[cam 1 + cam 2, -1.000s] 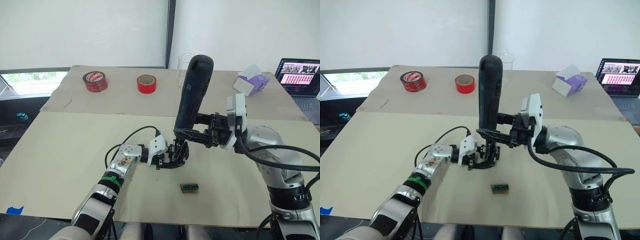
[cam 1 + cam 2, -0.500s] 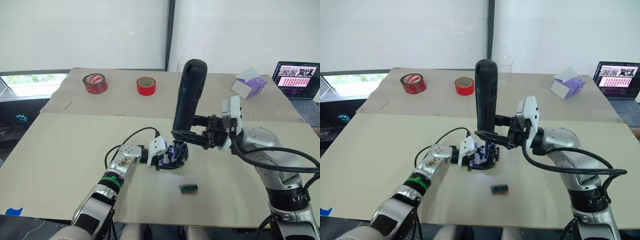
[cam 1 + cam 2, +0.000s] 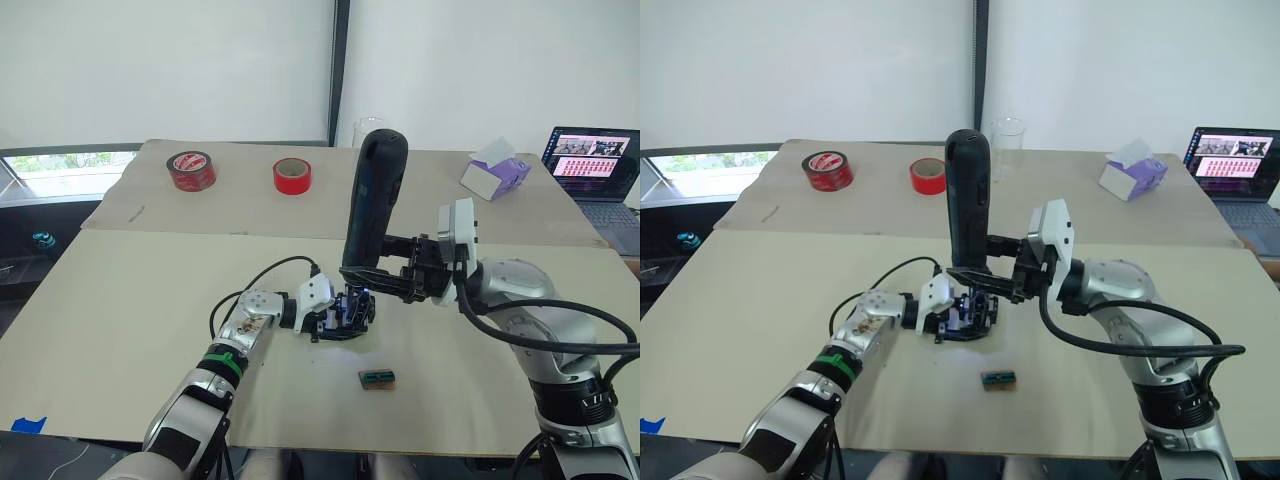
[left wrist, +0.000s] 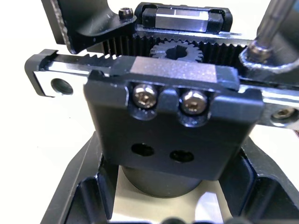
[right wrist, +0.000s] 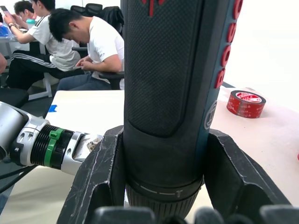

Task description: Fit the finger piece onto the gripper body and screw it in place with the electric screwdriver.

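Mid-table [image 3: 120, 300], my left gripper [image 3: 325, 318] clamps the gripper body [image 3: 348, 312]; my right gripper [image 3: 385, 280] grips the screwdriver [image 3: 373, 205] upright, bit down on the body.

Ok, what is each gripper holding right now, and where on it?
The right gripper clamps the electric screwdriver around its lower barrel, just above the bit end. The left gripper holds the gripper body at its base, against the table.
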Motion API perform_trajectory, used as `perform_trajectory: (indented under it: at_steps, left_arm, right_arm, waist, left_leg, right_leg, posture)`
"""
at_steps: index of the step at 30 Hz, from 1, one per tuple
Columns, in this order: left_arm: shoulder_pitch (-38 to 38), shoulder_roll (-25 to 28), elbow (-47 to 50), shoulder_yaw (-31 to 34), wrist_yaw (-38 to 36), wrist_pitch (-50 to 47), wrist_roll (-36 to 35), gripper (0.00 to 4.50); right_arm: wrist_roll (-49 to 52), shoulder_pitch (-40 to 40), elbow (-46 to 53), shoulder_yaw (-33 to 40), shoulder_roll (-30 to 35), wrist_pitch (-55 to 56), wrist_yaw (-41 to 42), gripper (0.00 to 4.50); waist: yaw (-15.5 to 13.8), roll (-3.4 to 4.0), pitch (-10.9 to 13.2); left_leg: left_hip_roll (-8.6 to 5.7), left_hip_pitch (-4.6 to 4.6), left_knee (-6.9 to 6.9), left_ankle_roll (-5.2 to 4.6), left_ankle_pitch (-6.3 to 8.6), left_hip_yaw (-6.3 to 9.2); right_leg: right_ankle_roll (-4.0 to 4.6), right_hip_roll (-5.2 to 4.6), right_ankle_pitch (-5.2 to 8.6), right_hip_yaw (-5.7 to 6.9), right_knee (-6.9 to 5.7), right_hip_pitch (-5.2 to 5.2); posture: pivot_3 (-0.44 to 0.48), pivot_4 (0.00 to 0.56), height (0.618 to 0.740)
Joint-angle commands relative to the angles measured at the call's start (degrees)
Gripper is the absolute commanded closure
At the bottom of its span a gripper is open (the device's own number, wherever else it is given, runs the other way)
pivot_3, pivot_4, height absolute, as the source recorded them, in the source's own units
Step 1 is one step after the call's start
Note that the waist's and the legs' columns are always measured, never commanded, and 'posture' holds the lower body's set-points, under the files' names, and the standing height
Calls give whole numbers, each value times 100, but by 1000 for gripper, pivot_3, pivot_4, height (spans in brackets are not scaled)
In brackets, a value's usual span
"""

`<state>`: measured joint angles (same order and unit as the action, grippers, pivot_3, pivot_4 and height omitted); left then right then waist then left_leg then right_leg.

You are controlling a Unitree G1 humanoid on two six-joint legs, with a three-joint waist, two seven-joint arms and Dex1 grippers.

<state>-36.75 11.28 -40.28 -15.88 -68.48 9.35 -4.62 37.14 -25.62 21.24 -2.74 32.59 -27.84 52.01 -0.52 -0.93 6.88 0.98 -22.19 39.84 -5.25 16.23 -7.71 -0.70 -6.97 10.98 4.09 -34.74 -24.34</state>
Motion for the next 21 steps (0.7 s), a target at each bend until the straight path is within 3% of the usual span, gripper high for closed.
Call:
perform_trajectory:
  at_steps: [1, 9, 13, 21]
  left_arm:
    - [83, -14, -53, -63, -155, -11, 29, 2153]
    - [96, -37, -205, -60, -133, 65, 64, 2153]
    - [92, -22, -271, -77, -92, 28, 139, 2153]
    - [65, 8, -369, -129, -39, 23, 235, 2153]
  right_arm:
    - [-212, 12, -297, -217, 84, -173, 107, 2580]
    - [418, -731, -72, 274, 90, -223, 403, 2580]
    - [657, -833, 21, 503, 16, -87, 524, 2580]
    - [853, -833, 89, 860, 166, -68, 807, 2580]
  waist:
    - [0, 0, 0]
    - [-9, 2, 16]
    - [-17, 5, 19]
    - [-15, 8, 24]
  left_leg:
    - [0, -1, 0, 0, 0, 0]
    - [-1, -29, 0, -1, 0, 0]
    - [-4, -76, 6, 1, -4, -2]
    - [-7, -77, 11, -2, -3, -2]
  right_leg:
    - [0, -1, 0, 0, 0, -1]
    - [-4, -4, -4, 2, 0, -28]
    - [-10, -5, -10, 2, -9, -76]
    - [-10, -8, -11, 8, -10, -73]
  posture:
    - [0, 150, 740]
    - [0, 150, 740]
    - [0, 150, 740]
    - [0, 150, 740]
